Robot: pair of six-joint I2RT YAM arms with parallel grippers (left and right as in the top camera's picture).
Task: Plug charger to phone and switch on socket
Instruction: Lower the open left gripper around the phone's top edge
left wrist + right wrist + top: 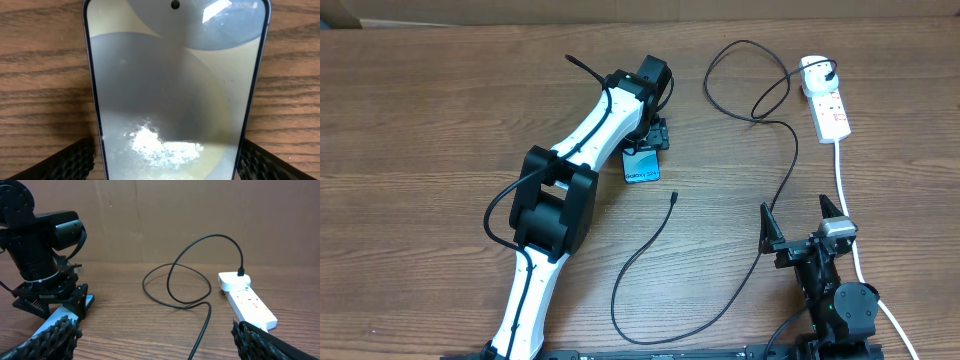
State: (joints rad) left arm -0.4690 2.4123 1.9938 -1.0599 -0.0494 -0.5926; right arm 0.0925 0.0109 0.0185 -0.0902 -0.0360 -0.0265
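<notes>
Ribbed black pads point(75, 161) of the left gripper point(167, 162) flank one glossy, round-cornered phone point(175, 90), which lies flat on the woodgrain table point(40, 75).
They do not pinch it. Well apart, the right gripper point(796, 206) stands spread wide and empty; one thin black charger point(215, 236) loops from one white socket point(250, 302).

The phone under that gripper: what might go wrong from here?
The left gripper straddles the phone, which lies flat on the table. Pinching such thin edges, it might slip or shove the phone. The small tip of the cable lies loose, apart from the phone, so the open right gripper could fumble it. Tugging the cable's loops might drag the power strip.
</notes>
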